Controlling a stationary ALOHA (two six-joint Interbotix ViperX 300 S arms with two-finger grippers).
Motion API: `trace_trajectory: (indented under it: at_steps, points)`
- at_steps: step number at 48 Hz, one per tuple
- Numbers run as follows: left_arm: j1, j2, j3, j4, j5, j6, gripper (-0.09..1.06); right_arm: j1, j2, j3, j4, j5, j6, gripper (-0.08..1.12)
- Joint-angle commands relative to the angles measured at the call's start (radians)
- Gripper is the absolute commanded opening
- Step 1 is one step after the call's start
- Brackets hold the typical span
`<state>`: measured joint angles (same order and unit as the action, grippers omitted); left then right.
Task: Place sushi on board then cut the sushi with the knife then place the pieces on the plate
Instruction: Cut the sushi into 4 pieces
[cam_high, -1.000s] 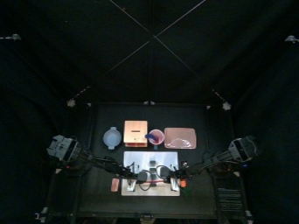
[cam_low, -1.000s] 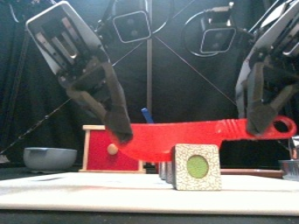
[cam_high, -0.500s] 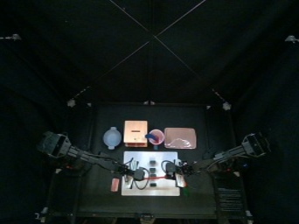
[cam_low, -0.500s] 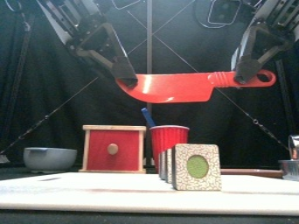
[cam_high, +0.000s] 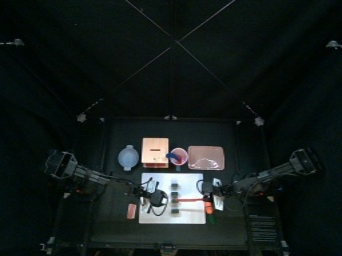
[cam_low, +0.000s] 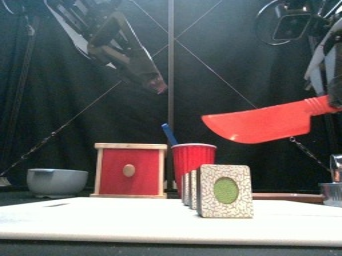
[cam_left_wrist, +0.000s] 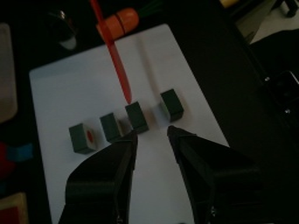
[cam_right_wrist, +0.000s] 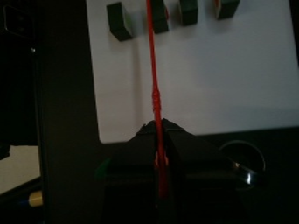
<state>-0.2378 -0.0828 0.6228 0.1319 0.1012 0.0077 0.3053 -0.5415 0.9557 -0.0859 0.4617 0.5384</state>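
Note:
Several dark green sushi pieces (cam_low: 225, 190) (cam_left_wrist: 138, 117) (cam_right_wrist: 156, 17) stand apart in a row on the white cutting board (cam_high: 174, 215) (cam_left_wrist: 222, 175). My right gripper (cam_right_wrist: 158, 147) (cam_high: 214, 203) is shut on the handle of the red toy knife (cam_low: 265, 118) (cam_left_wrist: 118, 61) (cam_right_wrist: 153, 61). It holds the knife in the air above the board, right of the pieces, blade pointing left. My left gripper (cam_left_wrist: 152, 144) (cam_low: 152, 84) is open and empty, high above the board's left part.
Behind the board stand a blue-grey bowl (cam_high: 128, 157) (cam_low: 56, 180), the wooden box with a red drawer front (cam_high: 156, 151) (cam_low: 130, 170), a red cup (cam_high: 178, 156) (cam_low: 194, 160) holding a blue knife (cam_low: 168, 132), and the pink tray (cam_high: 206, 157).
My left gripper has let go of the knife's blade and drawn up. The right gripper has carried the knife right and higher.

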Motion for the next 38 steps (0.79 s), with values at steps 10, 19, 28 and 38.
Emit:
trace_trajectory:
  at_steps: [10, 19, 28, 38]
  points:
    - [0.061, -0.069, 0.095, 0.054, -0.310, -0.005, 0.74, -0.017, -0.112, 0.043, 0.098, 0.138, 0.003, 0.35]
    - [0.123, -0.077, 0.189, 0.028, -0.558, -0.003, 0.74, -0.057, -0.140, 0.061, 0.109, 0.230, 0.009, 0.35]
    - [0.137, -0.077, 0.241, -0.011, -0.661, -0.002, 0.74, -0.084, -0.164, 0.092, 0.133, 0.272, 0.011, 0.36]
    - [0.137, -0.069, 0.252, -0.037, -0.661, -0.003, 0.74, -0.127, -0.193, 0.137, 0.152, 0.275, 0.011, 0.37]
